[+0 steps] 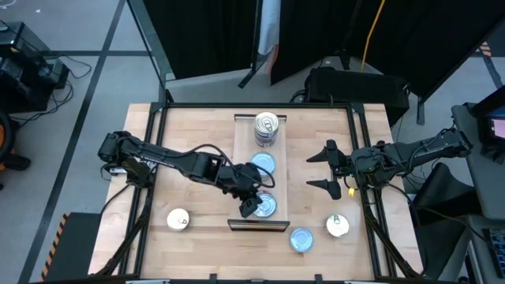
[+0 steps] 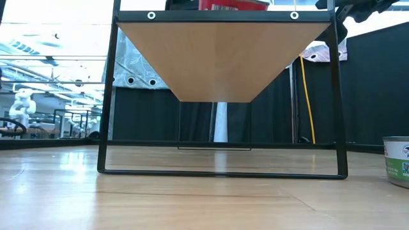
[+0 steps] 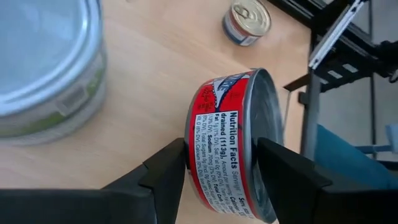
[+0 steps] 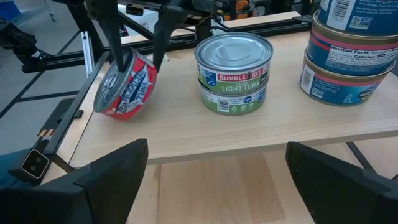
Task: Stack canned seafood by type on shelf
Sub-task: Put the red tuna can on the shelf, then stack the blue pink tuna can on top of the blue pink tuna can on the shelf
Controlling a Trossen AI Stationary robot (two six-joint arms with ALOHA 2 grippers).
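The shelf (image 1: 242, 158) is a narrow light-wood board on a black wire frame, running near to far in mid-table. On it stand a tall stack of tins with a pull-tab top (image 1: 267, 128) at the far end and a two-tin stack of green-labelled tuna (image 4: 234, 71) in the middle. My left gripper (image 1: 254, 201) is over the shelf's near end, shut on a red-labelled tin (image 4: 124, 84). My right gripper (image 1: 312, 170) hovers open to the right of the shelf, pointing at it. Three more tins stand on the table: cream-topped (image 1: 178, 219), blue-topped (image 1: 301, 239) and white-topped (image 1: 338, 226). My left gripper pinches the red-labelled tin between its two fingers, one finger (image 3: 168, 174) on each flat end (image 3: 264, 130), with the label wall facing the wrist camera. The fingers come from above, pointing down. The tin is tipped onto its edge; whether its lower rim (image 4: 115, 114) touches the board, I cannot tell.
The shelf's black frame (image 2: 223, 172) stands on the plank tabletop, with one tin (image 2: 399, 160) beside it in the low view. Black rails border the table's sides (image 1: 364, 150). Bare board lies left of the shelf and between the shelf and my right gripper.
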